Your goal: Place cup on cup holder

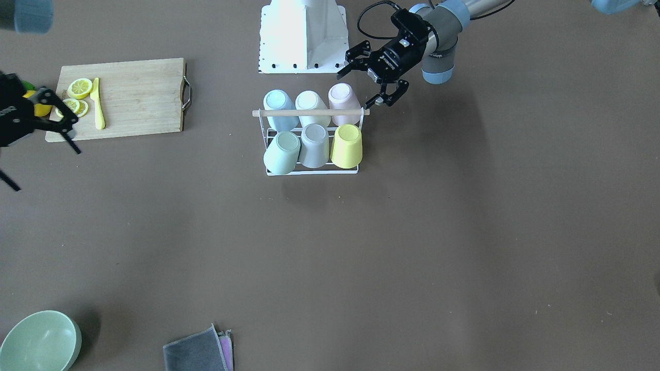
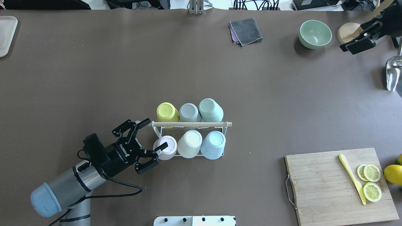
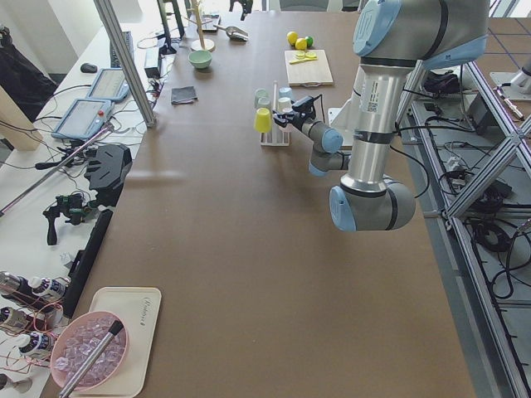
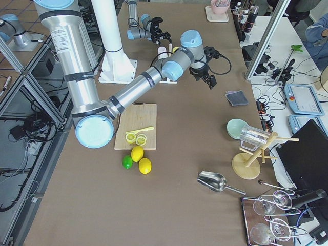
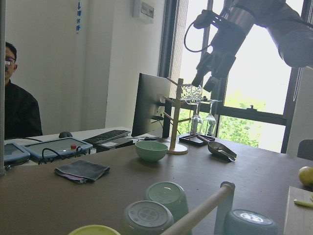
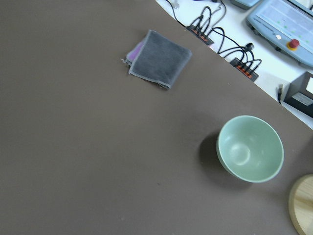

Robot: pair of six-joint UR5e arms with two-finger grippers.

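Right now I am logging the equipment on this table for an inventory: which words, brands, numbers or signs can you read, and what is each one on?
"ROBOTIQ": white letters on the body of the black two-finger left gripper.
Script mark on the white rectangular tray: too small to read.
Sticker on the left arm's silver upright tube: too small to read.
Dark mark on the light wooden cutting board, beside the lemon slices: blurred.

Cups (image 2: 189,147) hide the pegs of the cup holder (image 2: 191,124); the front view's left edge crops the right gripper (image 1: 50,171). Overhead, a lemon (image 2: 392,174) is cropped.
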